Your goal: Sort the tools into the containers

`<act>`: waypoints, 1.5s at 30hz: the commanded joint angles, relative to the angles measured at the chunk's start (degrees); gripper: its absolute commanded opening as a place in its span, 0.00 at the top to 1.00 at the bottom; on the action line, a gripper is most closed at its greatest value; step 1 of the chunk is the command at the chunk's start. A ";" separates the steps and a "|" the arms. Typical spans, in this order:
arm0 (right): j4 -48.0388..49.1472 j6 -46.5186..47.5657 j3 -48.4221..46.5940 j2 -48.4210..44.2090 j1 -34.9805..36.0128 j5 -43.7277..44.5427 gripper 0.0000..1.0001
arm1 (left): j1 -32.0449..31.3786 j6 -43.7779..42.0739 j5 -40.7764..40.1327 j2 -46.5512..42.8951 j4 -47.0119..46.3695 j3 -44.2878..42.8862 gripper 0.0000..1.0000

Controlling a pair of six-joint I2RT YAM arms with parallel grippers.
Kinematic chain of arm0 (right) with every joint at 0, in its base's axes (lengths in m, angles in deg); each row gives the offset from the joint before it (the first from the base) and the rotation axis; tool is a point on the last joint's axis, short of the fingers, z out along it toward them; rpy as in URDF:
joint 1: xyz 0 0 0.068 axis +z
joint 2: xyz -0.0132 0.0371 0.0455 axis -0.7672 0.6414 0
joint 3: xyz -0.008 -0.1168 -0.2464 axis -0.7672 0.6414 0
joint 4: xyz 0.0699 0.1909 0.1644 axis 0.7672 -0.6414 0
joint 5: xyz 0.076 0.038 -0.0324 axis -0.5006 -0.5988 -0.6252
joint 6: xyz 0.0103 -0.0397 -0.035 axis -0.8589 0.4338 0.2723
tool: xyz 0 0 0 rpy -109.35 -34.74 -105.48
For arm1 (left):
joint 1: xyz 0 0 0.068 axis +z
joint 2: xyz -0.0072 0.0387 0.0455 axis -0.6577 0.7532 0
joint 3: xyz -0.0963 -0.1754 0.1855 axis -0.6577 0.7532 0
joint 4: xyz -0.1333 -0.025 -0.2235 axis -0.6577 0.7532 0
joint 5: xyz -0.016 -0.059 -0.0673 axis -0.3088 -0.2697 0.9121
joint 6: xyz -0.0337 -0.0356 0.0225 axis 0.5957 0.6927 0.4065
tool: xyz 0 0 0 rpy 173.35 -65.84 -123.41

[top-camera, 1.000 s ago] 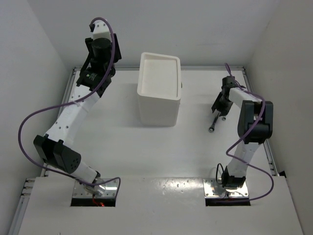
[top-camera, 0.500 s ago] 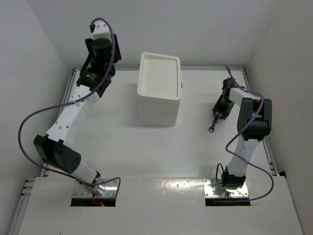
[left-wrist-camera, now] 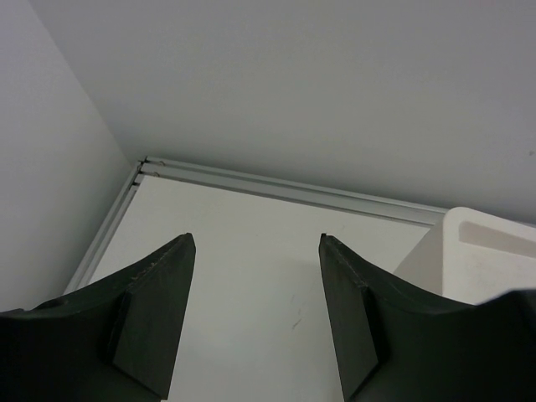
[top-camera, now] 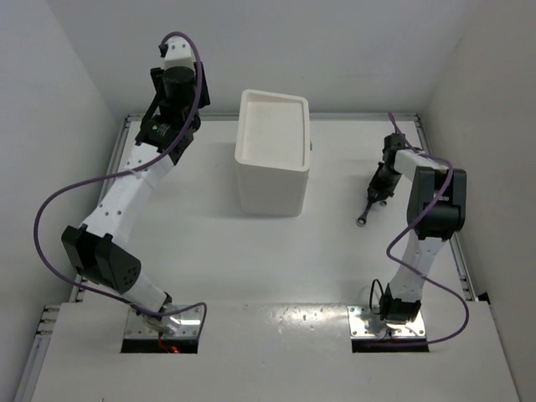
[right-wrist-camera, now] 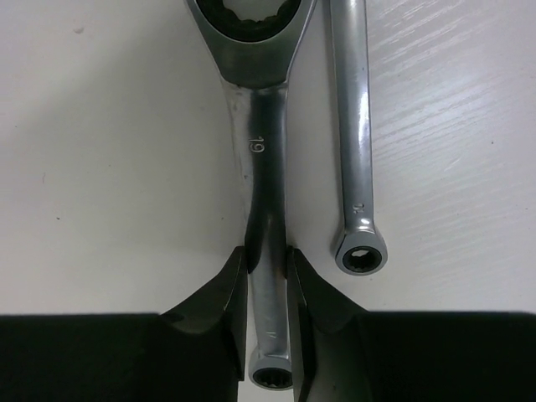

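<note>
Right fingers (right-wrist-camera: pixel 219 303) clamp the 19 wrench (right-wrist-camera: pixel 261 159) lengthwise, ring end pointing away (14 wrench (right-wrist-camera: pixel 352 126) parallel beside it); left fingers (left-wrist-camera: pixel 155 318) apart.

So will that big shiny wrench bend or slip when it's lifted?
Probably stiff: the big wrench looks like solid metal. It might slip or tilt, since its shaft is polished, though the right gripper pinches near its middle.
</note>
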 commanded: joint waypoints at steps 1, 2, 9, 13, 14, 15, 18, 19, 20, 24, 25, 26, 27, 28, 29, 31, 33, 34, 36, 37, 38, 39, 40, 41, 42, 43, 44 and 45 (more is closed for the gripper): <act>0.11 0.00 -0.09 2.57 0.54 -4.19 1.00 | 0.70 0.15 -0.20 -0.33 -0.53 -0.60 0.33; 0.64 0.62 -0.61 1.26 0.54 -5.43 1.00 | 0.70 0.85 -0.20 -0.33 -0.53 0.02 0.33; 0.64 1.42 -1.84 -7.01 1.07 -14.13 1.00 | 1.22 2.52 0.94 -1.56 0.00 3.88 0.33; -0.50 3.16 -1.32 -12.54 1.07 -15.55 1.00 | 1.22 3.58 2.18 -1.56 0.53 5.39 0.33; -0.50 3.70 -1.32 -13.77 1.07 -15.55 1.00 | 1.22 3.58 2.18 -1.56 1.05 6.08 0.33; -1.28 4.31 -1.32 -16.05 0.46 -16.07 1.00 | 1.22 3.58 2.18 -2.08 1.05 6.61 0.33; -2.61 6.16 -0.71 -19.49 0.46 -17.47 1.00 | 1.22 3.58 2.70 -2.09 1.05 7.67 0.33; -3.22 6.95 -0.70 -21.50 0.46 -18.61 1.00 | 1.22 3.58 2.70 -2.09 1.05 7.67 0.33; -3.23 6.95 -0.70 -22.30 0.46 -18.62 1.00 | 1.22 3.58 2.70 -2.09 1.05 7.67 0.33; -5.77 8.88 -2.80 -25.82 0.46 -23.71 1.00 | 1.22 4.11 3.76 -2.09 1.05 8.20 0.33; -5.77 8.89 -3.59 -26.44 0.46 -24.85 1.00 | 1.22 4.11 3.76 -2.09 1.05 8.81 0.33; -5.78 9.67 -4.56 -26.96 0.46 -26.78 1.00 | 1.22 4.11 3.76 -2.09 1.05 8.81 0.33; -6.73 10.38 -7.09 -26.97 0.46 -28.10 1.00 | 1.22 4.11 3.76 -2.09 1.05 8.81 0.33; -8.05 10.38 -8.51 -26.97 0.46 -29.77 1.00 | 1.22 4.11 3.76 -2.09 1.05 9.34 0.33; -8.67 10.38 -10.00 -26.97 0.46 -33.87 1.00 | 1.22 4.11 3.76 -2.09 1.05 9.34 0.33; -9.63 10.38 -14.48 -26.97 0.46 -37.33 1.00 | 1.22 3.50 3.76 -2.09 1.05 9.86 0.33; -11.48 10.38 -20.00 -25.75 0.46 -42.34 1.00 | 1.22 3.49 3.76 -2.61 1.05 9.87 0.33; -11.49 10.38 -21.86 -25.04 0.46 -44.09 1.00 | 1.22 2.97 3.76 -2.62 1.05 9.87 0.33; -12.89 9.16 -27.49 -22.58 0.46 -48.49 1.00 | 1.22 2.96 3.76 -2.62 1.05 10.40 0.33; -12.89 8.54 -29.25 -21.62 0.46 -50.94 1.00 | 1.22 2.96 3.76 -2.62 1.05 10.40 0.33; -12.29 7.58 -32.22 -20.74 0.46 -51.75 1.00 | 1.22 2.96 3.76 -2.62 1.05 10.40 0.33; -11.32 5.39 -33.47 -19.16 0.98 -52.63 1.00 | 1.22 2.44 3.76 -2.62 1.05 10.92 0.33; -10.36 4.07 -35.22 -18.19 0.98 -54.29 1.00 | 1.22 2.44 3.76 -2.62 1.05 10.92 0.33; -6.78 2.49 -35.24 -17.66 1.85 -55.09 1.00 | 1.22 2.44 3.76 -2.62 1.05 10.92 0.33; -4.83 -0.49 -35.24 -17.65 3.08 -55.62 1.00 | 1.22 1.74 3.76 -2.62 1.05 10.92 0.33; -3.24 -1.30 -35.94 -16.09 3.96 -55.62 1.00 | 1.22 1.73 3.76 -2.62 1.05 10.92 0.33; -2.10 -2.00 -36.55 -15.29 4.93 -56.15 1.00 | 1.22 1.73 3.76 -2.62 1.05 10.92 0.33; 0.09 -3.49 -37.26 -14.50 6.59 -56.67 1.00 | 1.22 1.12 4.28 -2.62 1.05 10.92 0.33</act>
